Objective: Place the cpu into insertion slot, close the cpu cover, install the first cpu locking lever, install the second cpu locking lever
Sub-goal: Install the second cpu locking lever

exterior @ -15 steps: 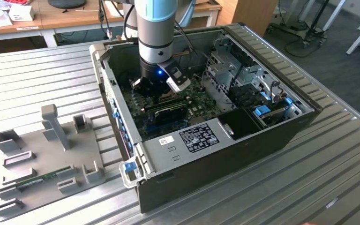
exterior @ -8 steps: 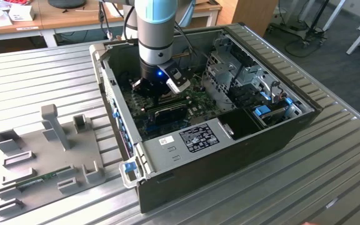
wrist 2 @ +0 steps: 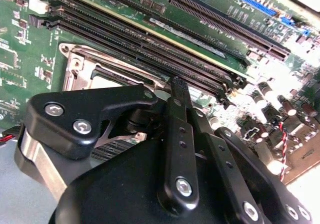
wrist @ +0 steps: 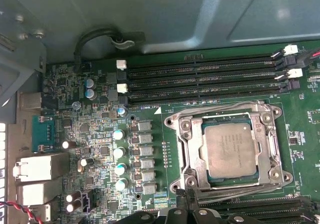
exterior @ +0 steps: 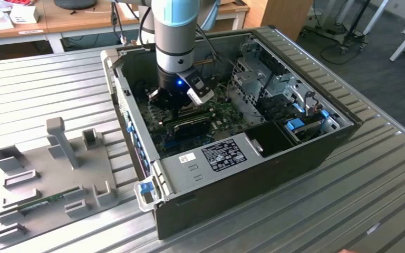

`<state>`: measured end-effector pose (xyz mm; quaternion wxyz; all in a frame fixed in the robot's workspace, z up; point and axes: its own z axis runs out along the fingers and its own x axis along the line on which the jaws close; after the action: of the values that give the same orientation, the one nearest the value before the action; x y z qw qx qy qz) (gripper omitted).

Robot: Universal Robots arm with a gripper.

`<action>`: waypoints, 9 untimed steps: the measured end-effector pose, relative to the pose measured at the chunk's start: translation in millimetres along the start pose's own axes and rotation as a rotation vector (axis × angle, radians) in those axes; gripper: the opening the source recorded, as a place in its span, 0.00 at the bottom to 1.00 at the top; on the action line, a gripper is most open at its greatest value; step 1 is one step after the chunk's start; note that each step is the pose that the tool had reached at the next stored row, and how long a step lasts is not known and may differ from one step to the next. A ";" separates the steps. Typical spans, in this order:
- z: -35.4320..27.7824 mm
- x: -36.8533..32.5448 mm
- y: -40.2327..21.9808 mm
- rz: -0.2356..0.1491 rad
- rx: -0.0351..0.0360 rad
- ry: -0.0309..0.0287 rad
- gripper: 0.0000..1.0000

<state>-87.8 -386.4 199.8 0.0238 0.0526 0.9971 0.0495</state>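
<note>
The grey and pale-blue robot arm (exterior: 173, 37) reached down into the open black tower computer case (exterior: 294, 153), which lay on its side on the ribbed metal table (exterior: 371, 200), toward the table's far edge. The black gripper (exterior: 177, 100) hung low over the green motherboard (exterior: 220, 108), inside the case walls, near the wall on the exterior view's left. Whether its fingers were spread or closed could not be told; in the second wrist view the black finger linkage (wrist 2: 177, 134) hid the space beneath it.

In the first wrist view the small flat square cpu with its dull silvery-tan top (wrist: 231, 150) sat seated in the square insertion slot with its silver metal rim (wrist: 185, 154). The thin shiny metal cpu cover (wrist: 226, 113) appeared to lie down around the chip, framing it through its square window, though how flat it lay could not be judged. The long narrow black memory slots (wrist: 200, 76) ran just beside the socket's far edge, and another black row (wrist: 250, 206) lay close along the opposite edge, leaving little free board on those two sides. A column of small silver-topped capacitors (wrist: 120, 151) stood off one side edge, apart from the socket rim.

On the table, near the edge on the exterior view's left, a grey fixture tray with upright posts (exterior: 55, 174) lay close beside the case.
</note>
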 end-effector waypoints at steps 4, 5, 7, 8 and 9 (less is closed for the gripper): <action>0.0 0.1 0.9 0.000 -0.0001 -0.0003 0.10; 0.0 0.1 0.9 0.000 -0.0002 -0.0004 0.10; 0.1 0.3 1.1 0.000 -0.0006 -0.0004 0.10; 0.1 0.4 1.3 0.000 -0.0009 -0.0004 0.10; 0.1 0.5 1.4 0.000 -0.0013 -0.0004 0.10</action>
<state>-88.2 -385.0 199.9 0.0241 0.0526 0.9971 0.0502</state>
